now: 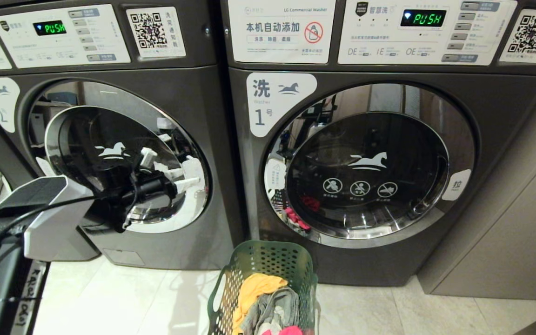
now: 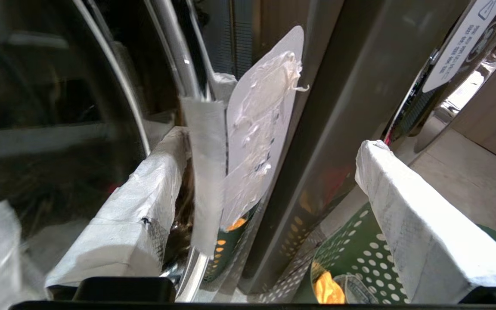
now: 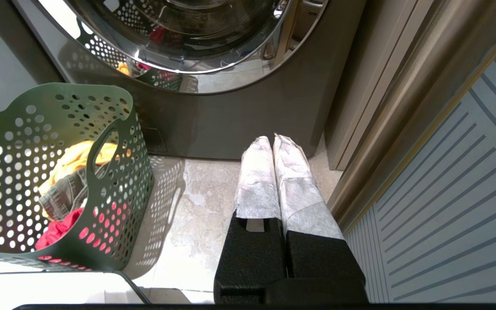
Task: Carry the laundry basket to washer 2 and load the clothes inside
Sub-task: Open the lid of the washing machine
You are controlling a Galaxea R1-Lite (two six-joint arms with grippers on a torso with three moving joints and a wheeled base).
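Between my spread left gripper (image 2: 269,189) fingers: washer 2 (image 1: 212,139) door edge, unopened. Laundry basket (image 1: 268,260) delivered below; clothes (image 1: 268,302) still inside.

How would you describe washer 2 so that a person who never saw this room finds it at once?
Dark grey front-loading machines stand in a row against the wall, with the green laundry basket on the floor before them. Washer 2 is left of the basket, where the open left gripper reaches its round door. Its white label shows "2", whereas its right-hand neighbour shows "1".
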